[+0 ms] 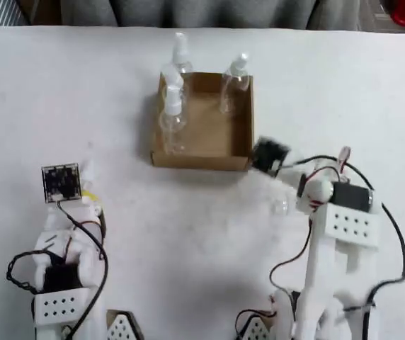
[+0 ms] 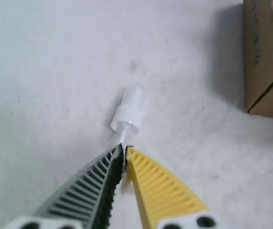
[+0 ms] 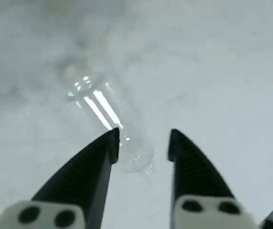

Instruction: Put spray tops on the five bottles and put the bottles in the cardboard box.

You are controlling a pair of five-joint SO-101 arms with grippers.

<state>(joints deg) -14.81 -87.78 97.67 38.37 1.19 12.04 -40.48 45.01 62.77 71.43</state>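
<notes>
A white spray top point(image 2: 128, 114) lies on the white table, its thin tube running in between the tips of my left gripper point(image 2: 125, 149), whose grey and yellow fingers are shut on it. A clear uncapped bottle point(image 3: 109, 117) lies on its side on the table. It lies below the black fingers of my right gripper point(image 3: 141, 138), which is open above it. In the high view this bottle point(image 1: 280, 205) lies near the front right corner of the cardboard box point(image 1: 202, 157). Several bottles with spray tops point(image 1: 236, 81) stand upright in the box.
The left arm point(image 1: 64, 234) is at the front left of the table and the right arm point(image 1: 330, 212) at the front right. A corner of the box point(image 2: 265, 57) is near the left gripper. Open tabletop lies between the arms.
</notes>
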